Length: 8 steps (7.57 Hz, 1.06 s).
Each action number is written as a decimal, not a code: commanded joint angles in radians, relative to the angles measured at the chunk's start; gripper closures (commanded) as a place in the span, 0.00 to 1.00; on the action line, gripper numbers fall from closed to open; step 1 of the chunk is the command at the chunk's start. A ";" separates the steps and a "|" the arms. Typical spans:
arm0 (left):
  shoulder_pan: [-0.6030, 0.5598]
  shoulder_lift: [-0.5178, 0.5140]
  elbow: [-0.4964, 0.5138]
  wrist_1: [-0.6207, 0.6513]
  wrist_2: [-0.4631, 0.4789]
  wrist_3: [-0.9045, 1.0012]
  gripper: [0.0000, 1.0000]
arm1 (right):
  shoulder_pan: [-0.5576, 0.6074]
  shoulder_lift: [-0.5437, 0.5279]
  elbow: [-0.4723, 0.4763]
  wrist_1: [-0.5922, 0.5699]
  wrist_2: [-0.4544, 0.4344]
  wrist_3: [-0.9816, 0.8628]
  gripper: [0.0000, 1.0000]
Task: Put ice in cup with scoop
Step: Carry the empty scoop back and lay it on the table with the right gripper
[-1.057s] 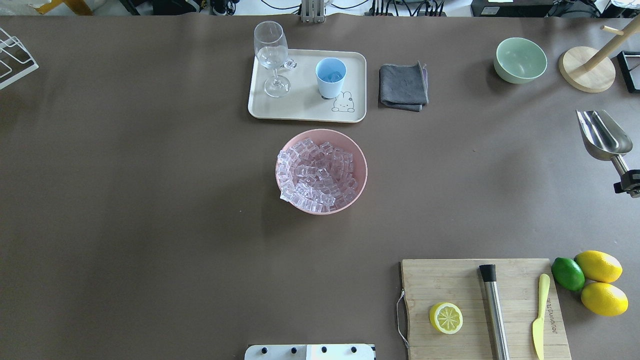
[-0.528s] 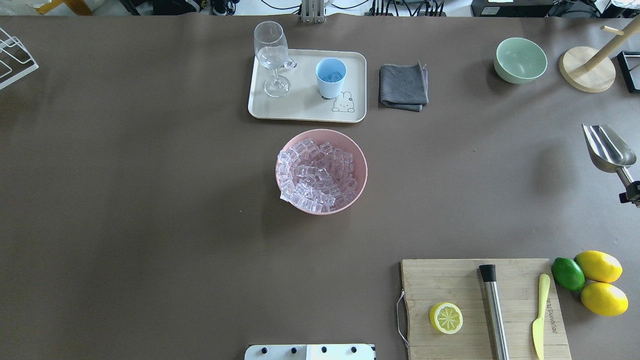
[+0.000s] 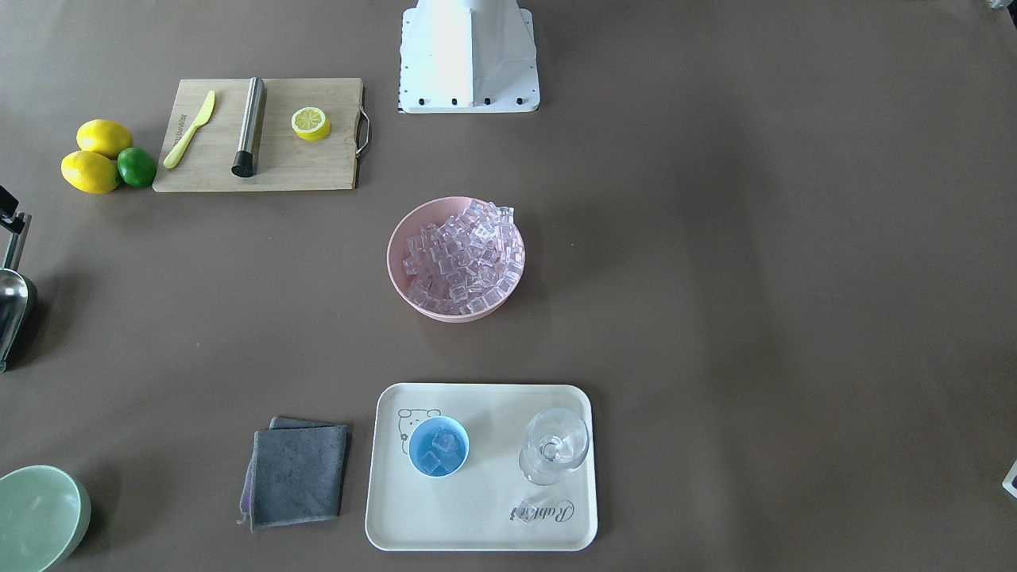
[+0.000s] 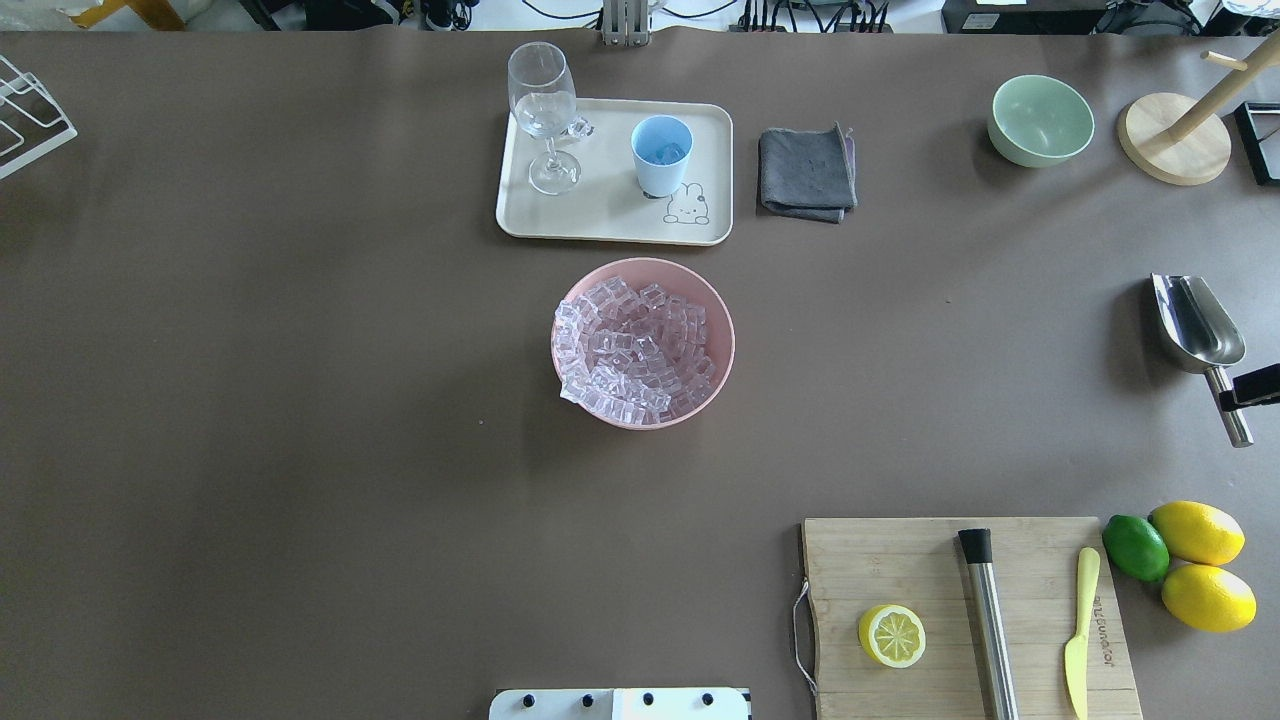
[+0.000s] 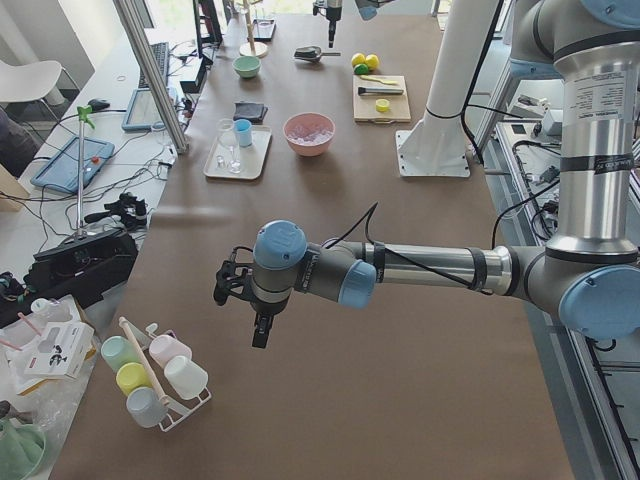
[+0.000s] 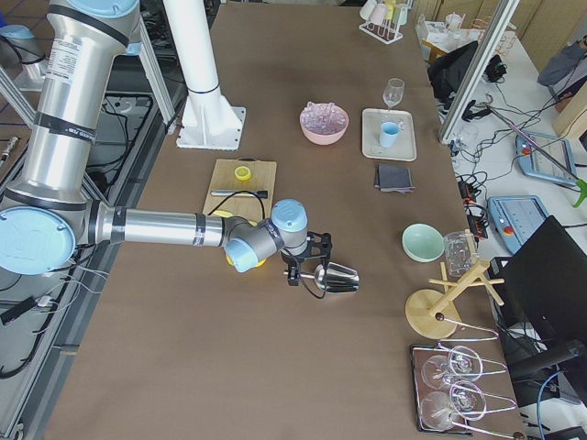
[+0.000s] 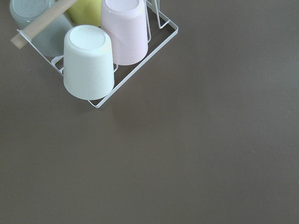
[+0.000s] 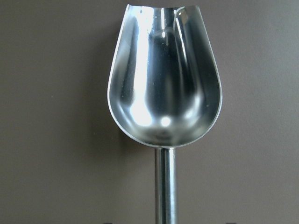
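Brown tabletop [image 4: 300, 450] lies under the empty shiny steel scoop [image 4: 1197, 325]: stiff, slick, probably light. The right gripper [image 4: 1232, 392] is opening around its thin rod handle, letting go; of the left gripper [image 5: 228, 285], cannot tell.

— What colour is the surface [image 4: 300, 400]?
— Plain matt brown. The bowl [image 4: 725, 350] is pink, the ice [image 4: 630, 345] clear and glassy, tinted rosy by the bowl.
— And the cup [image 4: 660, 180]?
— Light blue outside, deeper blue inside. The tray [image 4: 600, 215] is cream, with a rabbit [image 4: 686, 206] drawn in thin black line.
— The scoop [image 4: 1197, 325]?
— Mirror-bright steel. Also a dark grey cloth [image 4: 806, 172], a pale green bowl [image 4: 1040, 125], yellow lemons [image 4: 1197, 532], a green lime [image 4: 1135, 547], a light wooden board [image 4: 900, 560], and a steel cylinder [image 4: 988, 630] with a black end.
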 commanded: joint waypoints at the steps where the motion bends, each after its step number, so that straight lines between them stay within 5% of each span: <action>1: 0.002 -0.002 0.001 0.000 0.000 0.000 0.01 | 0.014 -0.008 0.007 -0.002 0.068 -0.038 0.01; 4: 0.002 -0.002 0.001 -0.001 0.000 0.000 0.01 | 0.127 -0.015 0.005 -0.088 0.073 -0.285 0.01; 8: 0.002 -0.002 0.003 0.000 0.000 0.000 0.01 | 0.369 -0.002 0.178 -0.613 0.102 -0.668 0.01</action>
